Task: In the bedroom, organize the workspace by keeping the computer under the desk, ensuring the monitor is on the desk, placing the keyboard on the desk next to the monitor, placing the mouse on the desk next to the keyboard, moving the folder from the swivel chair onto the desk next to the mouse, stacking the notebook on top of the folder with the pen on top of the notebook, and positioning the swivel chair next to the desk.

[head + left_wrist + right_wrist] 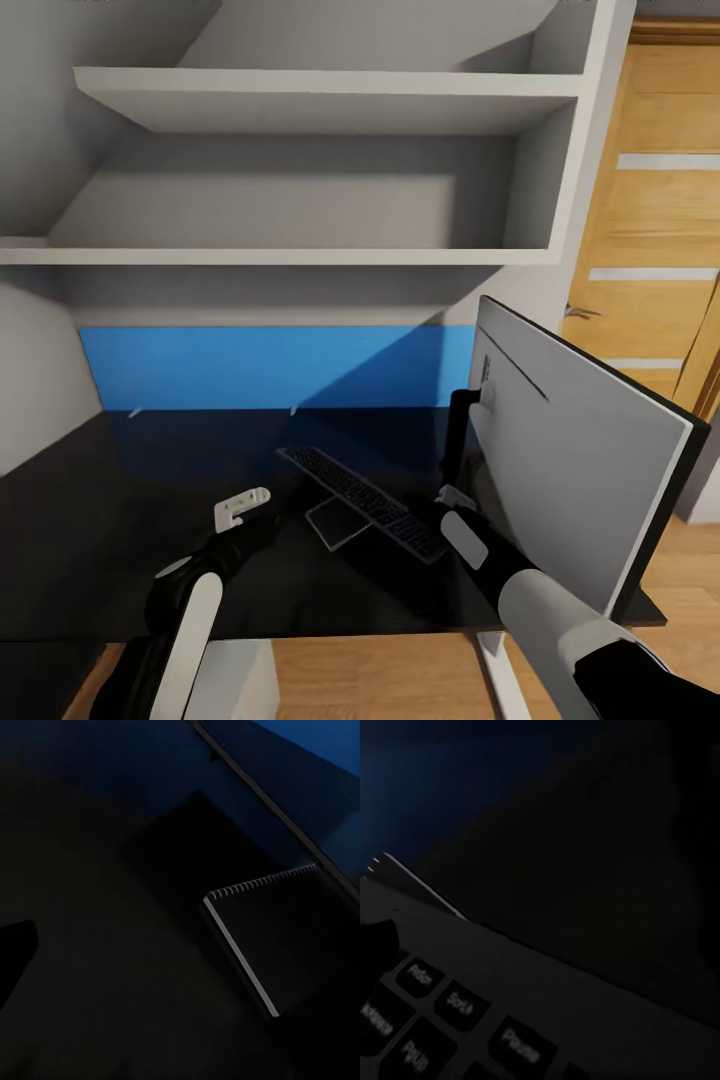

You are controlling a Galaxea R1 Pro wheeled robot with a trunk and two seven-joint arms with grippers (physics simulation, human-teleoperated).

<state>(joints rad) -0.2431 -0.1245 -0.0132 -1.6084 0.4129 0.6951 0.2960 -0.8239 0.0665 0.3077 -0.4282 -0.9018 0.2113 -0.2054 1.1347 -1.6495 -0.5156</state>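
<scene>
The desk [110,520] has a glossy black top and a blue back panel [250,365]. The monitor [570,450] stands on its right end, grey back toward me. The keyboard [360,497] is tilted up off the middle of the desk, crossing a thin pale-edged notebook [335,525]. My left gripper [243,505] hovers open left of the keyboard, empty. The left wrist view shows the spiral notebook [277,937] flat on the desk. My right gripper [455,497] sits by the keyboard's right end, beside the monitor stand. The keys [510,1020] show close under it, one dark finger [375,945] at the view's edge. It looks open.
White shelves [320,100] hang low over the desk's back. A grey wall [40,370] closes the left side. A wooden door [650,200] stands at the right behind the monitor. Wood floor [380,680] shows below the desk's front edge.
</scene>
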